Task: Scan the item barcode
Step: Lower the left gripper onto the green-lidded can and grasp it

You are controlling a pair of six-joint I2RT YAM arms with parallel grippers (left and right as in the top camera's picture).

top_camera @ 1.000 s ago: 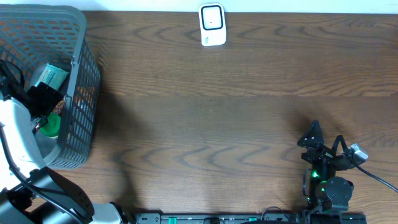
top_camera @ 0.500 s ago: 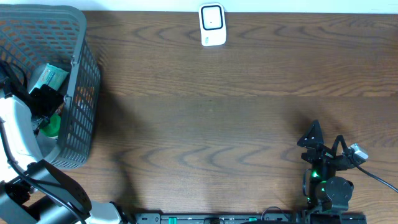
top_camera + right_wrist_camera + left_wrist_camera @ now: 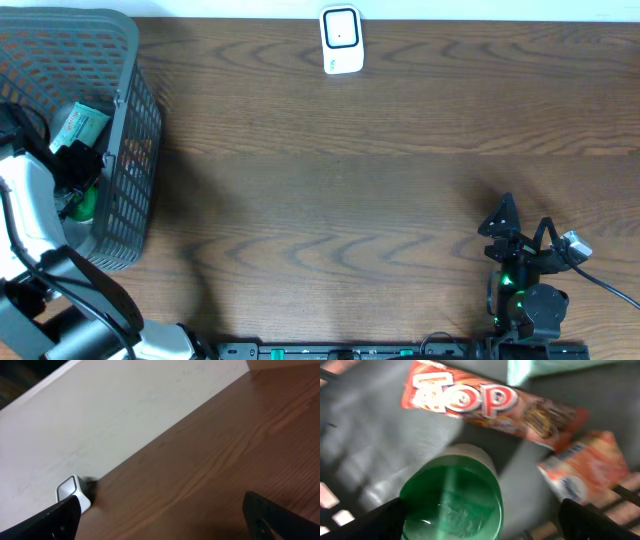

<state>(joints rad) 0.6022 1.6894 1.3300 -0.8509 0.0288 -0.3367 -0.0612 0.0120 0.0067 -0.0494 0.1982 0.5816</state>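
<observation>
The left arm (image 3: 25,205) — white-shelled links with black joints — is bending up along the left edge of the overhead view, its black wrist angling downward. The left gripper (image 3: 487,522), black and two-fingered, is facing down, its dark fingers (image 3: 375,522) showing at the lower corners of the wrist view, standing wide apart and gripping nothing. The right arm (image 3: 525,290), black with green lights, is sitting folded low at the near right; the right gripper (image 3: 165,520) is pointing forward — jaws wide, holding nothing.

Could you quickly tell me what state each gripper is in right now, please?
Left gripper: open, over the green lid inside the basket, holding nothing.
Right gripper: open, holding nothing.
</observation>
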